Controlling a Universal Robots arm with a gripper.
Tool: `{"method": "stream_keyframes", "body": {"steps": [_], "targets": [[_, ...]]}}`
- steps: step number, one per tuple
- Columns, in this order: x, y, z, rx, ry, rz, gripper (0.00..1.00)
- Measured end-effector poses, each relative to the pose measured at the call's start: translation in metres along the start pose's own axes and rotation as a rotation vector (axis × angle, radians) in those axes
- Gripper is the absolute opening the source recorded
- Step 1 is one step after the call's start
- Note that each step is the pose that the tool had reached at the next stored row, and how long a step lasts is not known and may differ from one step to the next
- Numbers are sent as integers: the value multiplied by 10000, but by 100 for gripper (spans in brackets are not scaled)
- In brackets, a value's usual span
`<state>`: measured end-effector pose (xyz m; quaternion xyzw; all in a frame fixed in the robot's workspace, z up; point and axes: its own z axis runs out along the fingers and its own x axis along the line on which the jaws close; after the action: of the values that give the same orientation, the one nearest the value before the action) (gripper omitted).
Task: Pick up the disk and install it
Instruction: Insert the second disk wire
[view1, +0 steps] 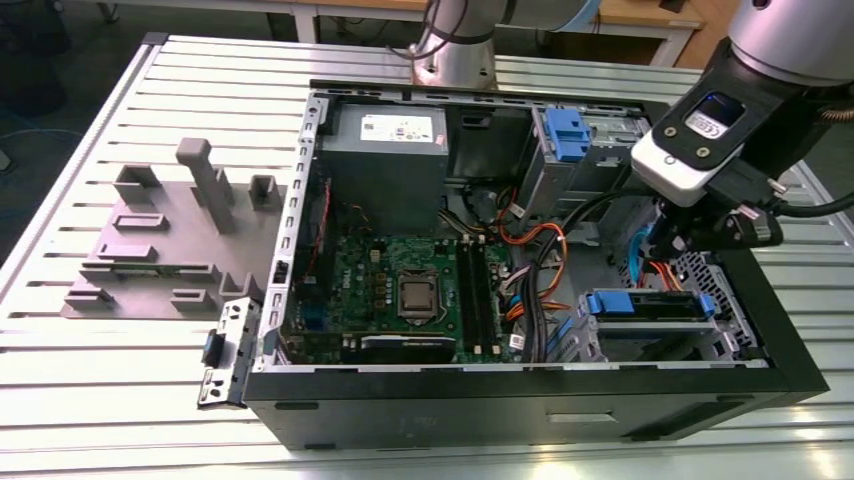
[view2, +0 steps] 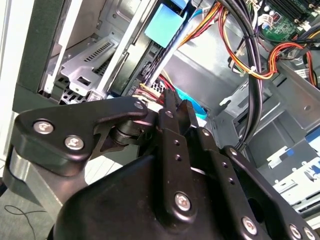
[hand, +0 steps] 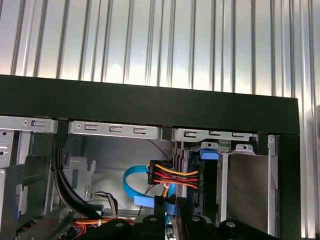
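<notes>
disk (view1: 650, 305) looks already in the drive cage (view1: 727, 345) at the case (view1: 534, 395) corner nearest the exterior view's right, blue rail up; gripper (view1: 697, 240) hangs just above it, apart; in the second wrist view the jaws of the gripper (view2: 178, 112) are slightly apart, nothing visible between them; my read: install step, seating stage; any further push calls for a straight line along the rails, clear of the cable bundle (view1: 534, 290); case sits on the table (view1: 80, 390)

Open computer case (view1: 534, 400) on slatted table (view1: 120, 380); arm (view1: 747, 110) over drive bays; grey fixture (view1: 160, 250) beside.
</notes>
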<state>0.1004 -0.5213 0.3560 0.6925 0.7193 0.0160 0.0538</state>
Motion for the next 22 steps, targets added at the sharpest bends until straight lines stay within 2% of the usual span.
{"method": "stream_keyframes", "body": {"steps": [4, 8, 9, 18, 20, 22], "targets": [[2, -2, 33, 0, -1, 0, 24], [2, -2, 38, 0, -3, 0, 22], [2, -2, 40, 0, -1, 0, 16], [-16, -3, 46, 0, 1, -1, 16], [-35, -4, 52, -1, 24, 2, 16], [-71, -7, 62, -4, 108, 10, 16]]}}
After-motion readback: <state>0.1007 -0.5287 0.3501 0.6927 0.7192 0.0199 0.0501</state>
